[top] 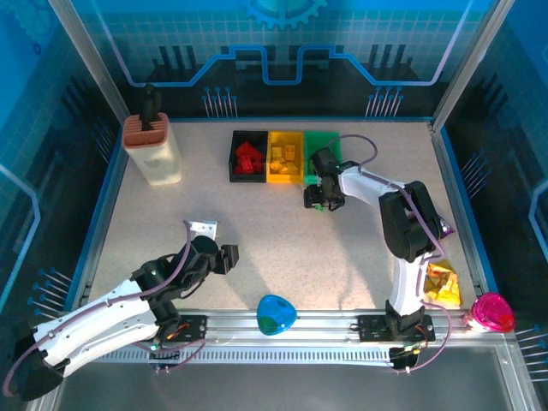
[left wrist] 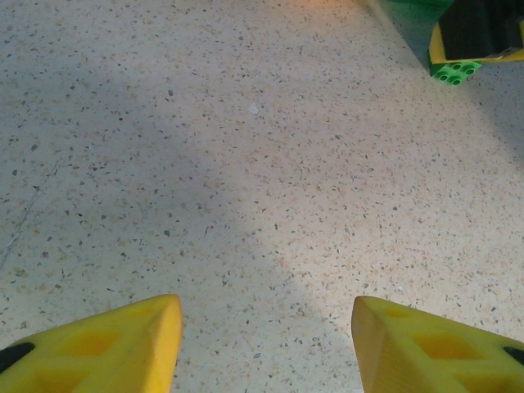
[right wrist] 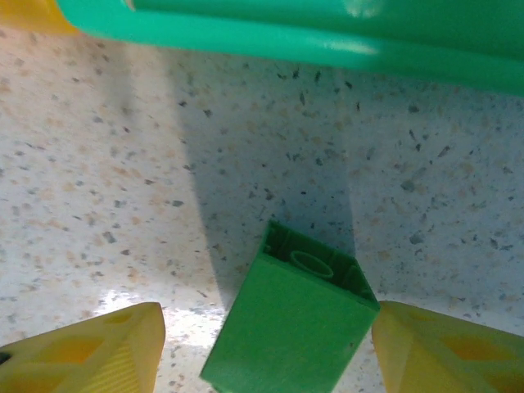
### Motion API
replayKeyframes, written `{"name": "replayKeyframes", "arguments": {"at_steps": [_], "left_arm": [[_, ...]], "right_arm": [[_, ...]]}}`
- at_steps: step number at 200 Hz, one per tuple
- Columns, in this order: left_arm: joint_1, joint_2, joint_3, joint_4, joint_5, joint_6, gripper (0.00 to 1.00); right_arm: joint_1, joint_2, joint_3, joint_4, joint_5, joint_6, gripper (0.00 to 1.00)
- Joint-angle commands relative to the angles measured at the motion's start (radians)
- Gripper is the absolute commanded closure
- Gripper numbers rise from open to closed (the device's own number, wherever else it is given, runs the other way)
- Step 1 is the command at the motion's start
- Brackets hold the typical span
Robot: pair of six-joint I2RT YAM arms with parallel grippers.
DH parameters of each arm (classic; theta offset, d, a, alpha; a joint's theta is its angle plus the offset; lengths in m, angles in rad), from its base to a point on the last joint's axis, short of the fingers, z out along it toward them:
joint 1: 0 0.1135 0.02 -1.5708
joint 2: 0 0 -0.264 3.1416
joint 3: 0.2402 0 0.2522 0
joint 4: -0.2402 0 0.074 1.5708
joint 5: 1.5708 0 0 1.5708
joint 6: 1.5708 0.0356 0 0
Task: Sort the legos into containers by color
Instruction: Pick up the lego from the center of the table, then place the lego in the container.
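The right gripper (right wrist: 266,348) holds its yellow fingertips (right wrist: 90,348) spread around a green lego brick (right wrist: 291,327). There is a clear gap at one finger, and the brick lies so close to the other that I cannot tell whether they touch. The brick's long axis runs forward out of the jaws, skewed a little across them, and its hollow end points at the green bin (right wrist: 327,37) just ahead. The left gripper (left wrist: 266,348), spread and empty over bare table (left wrist: 246,164), is well apart, so the right arm is nearer.

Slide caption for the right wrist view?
Right tool straddles a green lego on the speckled table, beside the green bin.
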Motion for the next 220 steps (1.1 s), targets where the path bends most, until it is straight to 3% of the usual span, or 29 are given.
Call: {"name": "replayKeyframes", "arguments": {"at_steps": [1, 34, 57, 101, 157, 220], "left_arm": [[-0.008, -0.023, -0.021, -0.021, -0.027, -0.016, 0.42], [-0.009, -0.026, -0.023, -0.025, -0.03, -0.017, 0.43], [-0.009, -0.027, -0.027, -0.022, -0.031, -0.019, 0.43], [-0.011, -0.027, -0.026, -0.018, -0.031, -0.016, 0.44], [-0.015, -0.041, -0.01, -0.038, -0.039, -0.016, 0.44], [-0.018, -0.056, -0.002, -0.045, -0.056, -0.003, 0.44]], "right_arm": [[0.009, 0.021, -0.013, 0.018, 0.008, 0.026, 0.36], [0.019, 0.026, -0.013, 0.017, 0.022, 0.026, 0.6], [0.037, -0.002, -0.01, 0.002, 0.052, 0.02, 0.68], [0.041, -0.077, 0.072, -0.047, 0.104, -0.017, 0.69], [-0.007, -0.031, 0.399, -0.204, 0.099, -0.105, 0.67], [-0.055, 0.179, 0.745, -0.34, 0.059, -0.126, 0.66]]}}
